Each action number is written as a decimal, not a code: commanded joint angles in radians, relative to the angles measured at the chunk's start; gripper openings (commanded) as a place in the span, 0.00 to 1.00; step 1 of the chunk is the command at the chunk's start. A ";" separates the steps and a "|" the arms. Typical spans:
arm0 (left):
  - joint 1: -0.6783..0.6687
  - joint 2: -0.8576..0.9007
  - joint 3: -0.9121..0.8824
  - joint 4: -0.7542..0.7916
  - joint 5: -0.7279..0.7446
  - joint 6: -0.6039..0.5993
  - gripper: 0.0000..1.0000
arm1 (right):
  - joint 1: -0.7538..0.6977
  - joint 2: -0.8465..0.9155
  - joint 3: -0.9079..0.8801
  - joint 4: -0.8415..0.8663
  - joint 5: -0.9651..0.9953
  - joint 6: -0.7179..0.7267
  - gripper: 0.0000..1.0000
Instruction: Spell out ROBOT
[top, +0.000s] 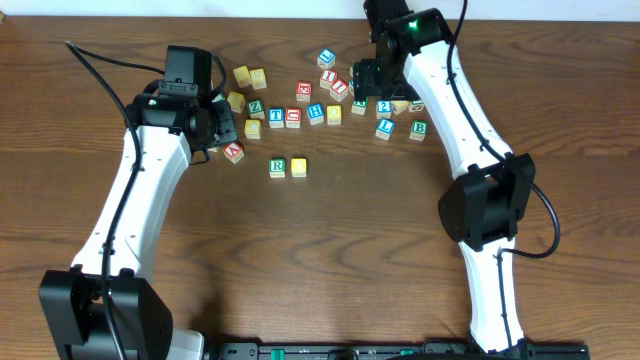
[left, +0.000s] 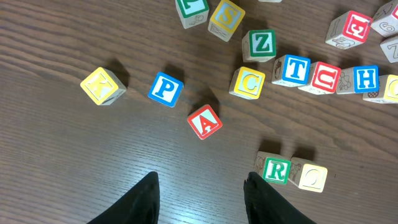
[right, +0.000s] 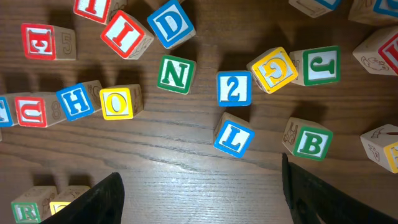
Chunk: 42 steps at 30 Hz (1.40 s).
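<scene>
My left gripper (left: 201, 186) is released, its two dark fingers partly open over bare wood of the table (top: 330, 260). Just ahead of it in the left wrist view lies the red A (left: 204, 122), turned at an angle, with the blue P (left: 165, 88) and the yellow K (left: 101, 85) further to the left. To the right of my right-hand finger there, the green R (left: 276, 169) and a yellow O (left: 313, 177) sit side by side, R on the left. From overhead this pair lies apart from the others, below the main scatter. Beyond them runs a loose row: the yellow C (left: 249, 83), then the blue T (left: 296, 69) touching the red U (left: 325, 76), then the blue H (left: 365, 78). My right gripper (right: 200, 183) is also released, fingers far apart at the bottom corners of the right wrist view. Ahead of them, between the two, lies the blue L (right: 234, 138), and the green B (right: 311, 143) sits to its right, near my right-hand finger. Past the L are the blue 2 (right: 234, 88) and the green N (right: 176, 73). A second O (right: 117, 102), also yellow, stands against the right side of the H, at the end of the T row.
</scene>
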<state>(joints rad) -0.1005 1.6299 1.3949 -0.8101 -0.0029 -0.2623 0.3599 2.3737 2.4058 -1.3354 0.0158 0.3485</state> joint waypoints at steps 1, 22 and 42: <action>0.004 0.011 0.009 0.000 -0.005 -0.005 0.44 | 0.005 -0.029 0.014 0.008 0.000 0.010 0.76; 0.003 0.017 0.009 0.062 -0.005 -0.004 0.50 | -0.084 -0.029 0.014 -0.011 -0.030 0.039 0.74; 0.004 0.089 0.027 0.077 0.018 0.018 0.51 | -0.175 -0.029 0.014 -0.120 -0.022 0.044 0.74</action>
<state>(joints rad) -0.1005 1.7153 1.4090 -0.7185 0.0174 -0.2573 0.2268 2.3737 2.4058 -1.4403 -0.0101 0.3882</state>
